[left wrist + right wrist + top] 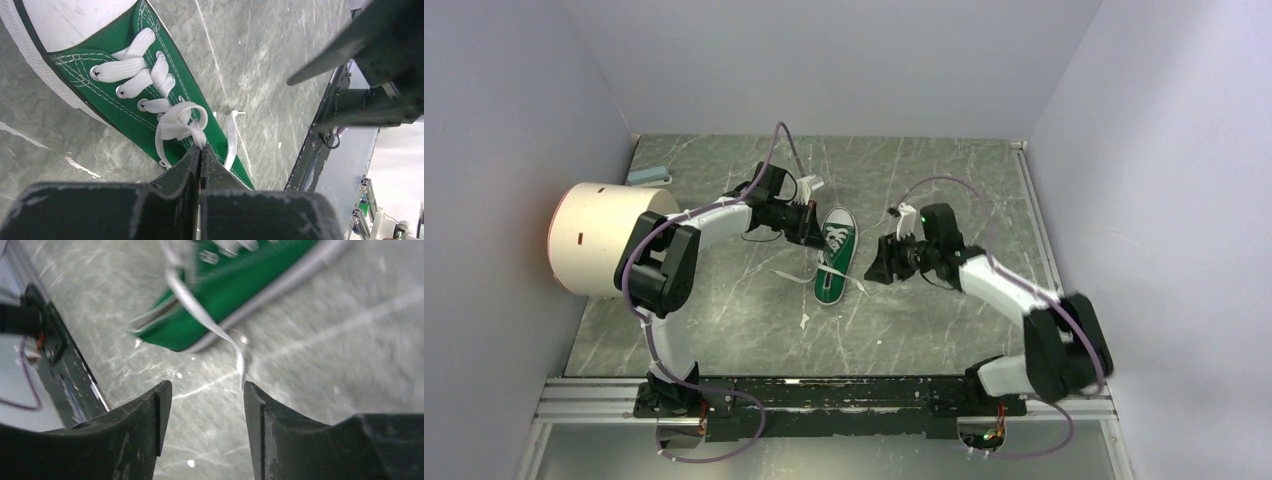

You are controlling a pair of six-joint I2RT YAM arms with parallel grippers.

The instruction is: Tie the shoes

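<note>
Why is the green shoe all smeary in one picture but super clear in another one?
Right wrist view: the sneaker and its lace are streaked, likely motion blur, while the open right gripper looks crisper. Left wrist view: sharp, stitching and eyelets readable, the left gripper shut on the lace. Top view: even light, soft shadows, sneaker small but clear.

The sneaker [832, 262] is done in deep green canvas with white stitching, white laces [175, 120] and a white toe cap [75, 20] (silver eyelets [95, 73] too). The surface [924, 330] is marbled grey-green, streaked with pale veins. The drum [599, 235] is coloured cream.
</note>
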